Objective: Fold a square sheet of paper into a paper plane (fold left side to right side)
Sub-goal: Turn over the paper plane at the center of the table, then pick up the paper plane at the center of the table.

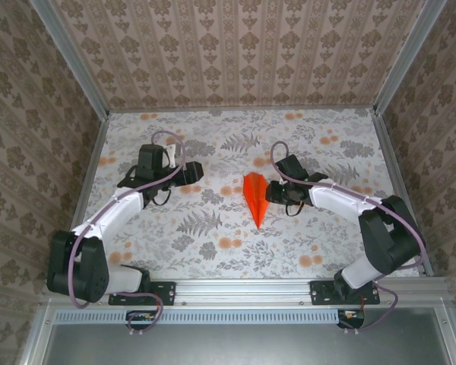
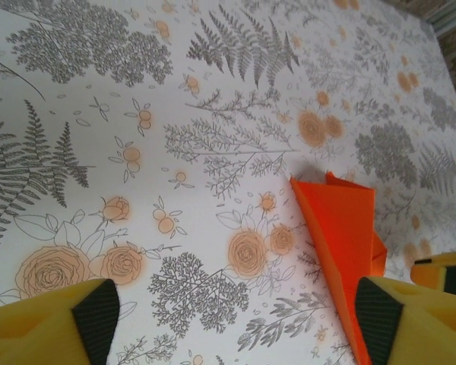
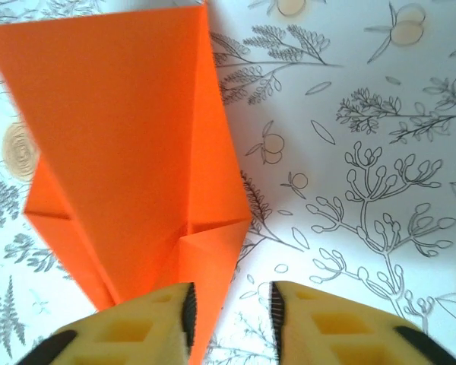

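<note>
The square sheet of paper is folded into a bright orange paper plane (image 1: 253,195), a slim wedge lying mid-table with its point toward the near edge. In the right wrist view its creased wide part (image 3: 121,152) lies just ahead of my right gripper (image 3: 230,315). That gripper's jaws stand a little apart, and one paper edge reaches into the gap beside the left finger (image 3: 184,318) without being clamped. From above, the right gripper (image 1: 269,192) touches the plane's right side. My left gripper (image 1: 195,172) hangs wide open to the plane's left. In its own view the left gripper (image 2: 237,312) has the paper plane (image 2: 342,228) some way beyond its right finger (image 2: 380,312).
A floral cloth (image 1: 213,251) covers the table. Patterned walls (image 1: 30,152) close it in on three sides, and an aluminium rail (image 1: 243,289) runs along the near edge. A yellow finger of the right gripper (image 2: 441,270) pokes in beside the paper in the left wrist view.
</note>
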Controlling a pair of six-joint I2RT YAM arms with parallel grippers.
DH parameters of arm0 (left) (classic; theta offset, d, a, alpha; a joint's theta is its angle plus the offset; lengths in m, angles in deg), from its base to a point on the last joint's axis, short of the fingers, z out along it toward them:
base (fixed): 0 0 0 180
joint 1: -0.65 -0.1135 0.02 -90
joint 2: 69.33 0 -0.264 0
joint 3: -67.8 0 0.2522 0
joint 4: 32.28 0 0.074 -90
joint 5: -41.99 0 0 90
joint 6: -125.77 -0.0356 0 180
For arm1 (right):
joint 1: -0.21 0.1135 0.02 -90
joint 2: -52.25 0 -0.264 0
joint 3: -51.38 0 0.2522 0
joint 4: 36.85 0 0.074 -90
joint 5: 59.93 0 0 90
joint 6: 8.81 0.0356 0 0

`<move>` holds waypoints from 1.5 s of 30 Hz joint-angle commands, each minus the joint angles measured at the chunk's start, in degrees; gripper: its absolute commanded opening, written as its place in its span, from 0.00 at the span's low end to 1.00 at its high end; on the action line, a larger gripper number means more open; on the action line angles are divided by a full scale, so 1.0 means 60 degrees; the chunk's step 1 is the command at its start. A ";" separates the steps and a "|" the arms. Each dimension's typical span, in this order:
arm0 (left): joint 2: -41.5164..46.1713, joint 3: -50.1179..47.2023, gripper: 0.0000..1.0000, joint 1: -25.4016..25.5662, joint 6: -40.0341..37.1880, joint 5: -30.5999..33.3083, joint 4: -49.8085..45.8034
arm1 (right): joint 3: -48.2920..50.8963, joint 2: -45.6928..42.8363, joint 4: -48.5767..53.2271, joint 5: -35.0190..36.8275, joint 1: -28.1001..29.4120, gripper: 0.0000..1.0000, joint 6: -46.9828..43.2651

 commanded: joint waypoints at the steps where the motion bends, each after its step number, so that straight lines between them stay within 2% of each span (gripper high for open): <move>1: 0.0365 -0.0258 0.89 -0.0196 0.0037 -0.0087 0.0259 | -0.0510 -0.0374 0.0969 0.0508 0.0522 0.39 -0.0188; 4: 0.0441 -0.0419 0.94 -0.0307 0.0221 -0.0137 0.0492 | -0.0684 -0.0192 0.1098 0.0537 0.0991 0.43 -0.0047; 8: 0.0427 -0.0436 0.95 -0.0382 0.0292 -0.0298 0.0537 | -0.0909 0.0442 0.1177 0.0664 0.1367 0.48 0.0090; 15: 0.0515 -0.0451 0.96 -0.0419 0.0268 -0.0347 0.0398 | -0.1198 0.1317 0.1049 0.0598 0.1568 0.47 0.0201; 33: 0.0639 -0.0495 0.99 -0.0514 0.0154 -0.0481 0.0204 | -0.1934 0.2846 0.0949 0.0419 0.1605 0.24 0.0142; 39: 0.0793 -0.0298 1.00 -0.0521 -0.0095 -0.0649 -0.0139 | -0.2483 0.2930 0.1422 0.0347 0.1335 0.06 0.0167; 45: 0.0865 -0.0184 1.00 -0.0539 -0.0181 -0.0765 -0.0254 | -0.4069 0.3621 0.2938 0.0787 0.0868 0.05 -0.0448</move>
